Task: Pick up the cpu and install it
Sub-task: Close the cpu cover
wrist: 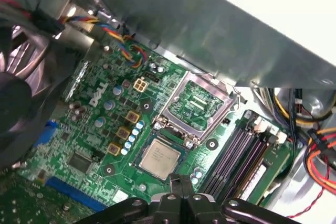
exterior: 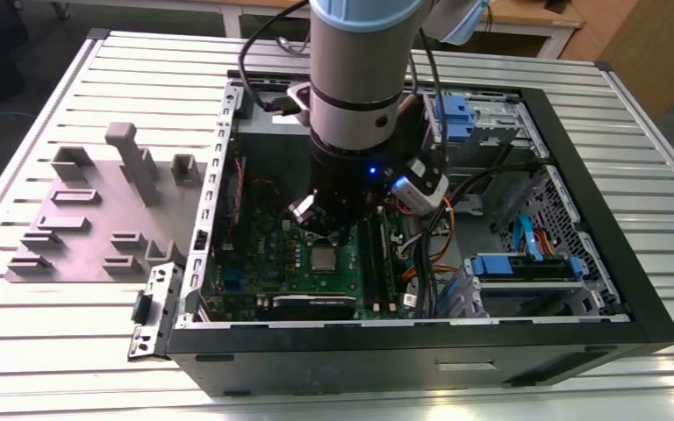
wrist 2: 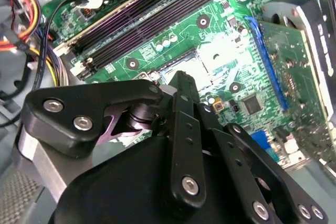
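Closely above the motherboard [wrist: 89,129], the gripper [wrist: 182,182] hangs with its fingertips pressed together and nothing between them. Just beyond those tips in the first wrist view lies the cpu [wrist: 159,159], flat in its socket with the silvery top facing up, free of the pincer. Being square, it has no long axis. Its hinged metal socket frame [wrist: 195,103] stands swung open just beside it.
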`<act>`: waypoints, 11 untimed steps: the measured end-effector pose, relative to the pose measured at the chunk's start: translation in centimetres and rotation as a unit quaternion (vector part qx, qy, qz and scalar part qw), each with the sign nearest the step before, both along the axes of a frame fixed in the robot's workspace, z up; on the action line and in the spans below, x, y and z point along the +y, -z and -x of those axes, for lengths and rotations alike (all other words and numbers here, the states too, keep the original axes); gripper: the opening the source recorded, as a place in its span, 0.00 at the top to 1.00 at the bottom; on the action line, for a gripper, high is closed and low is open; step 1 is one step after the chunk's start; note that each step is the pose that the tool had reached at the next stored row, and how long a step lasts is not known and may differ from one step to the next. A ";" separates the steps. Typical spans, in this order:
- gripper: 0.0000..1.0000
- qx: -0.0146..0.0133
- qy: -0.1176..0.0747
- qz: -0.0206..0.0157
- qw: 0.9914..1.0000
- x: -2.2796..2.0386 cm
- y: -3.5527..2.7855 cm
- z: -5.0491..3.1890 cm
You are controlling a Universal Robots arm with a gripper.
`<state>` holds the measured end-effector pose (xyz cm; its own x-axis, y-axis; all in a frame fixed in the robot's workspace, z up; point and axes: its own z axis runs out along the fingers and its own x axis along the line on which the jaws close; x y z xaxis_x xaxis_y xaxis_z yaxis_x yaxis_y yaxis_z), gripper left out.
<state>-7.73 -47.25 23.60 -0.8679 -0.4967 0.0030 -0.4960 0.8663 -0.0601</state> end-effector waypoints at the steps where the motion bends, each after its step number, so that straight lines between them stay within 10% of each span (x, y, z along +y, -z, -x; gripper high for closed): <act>1: 0.89 0.000 -0.004 -0.002 1.000 0.00 0.00 0.00; 6: 0.89 0.000 -0.013 -0.043 0.999 0.00 0.02 -0.07; 11: 0.89 0.001 -0.044 -0.046 0.998 0.00 0.28 -0.12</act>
<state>-7.61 -47.24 23.32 -0.8205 -0.5699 -0.0447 -0.5711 0.8207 0.0196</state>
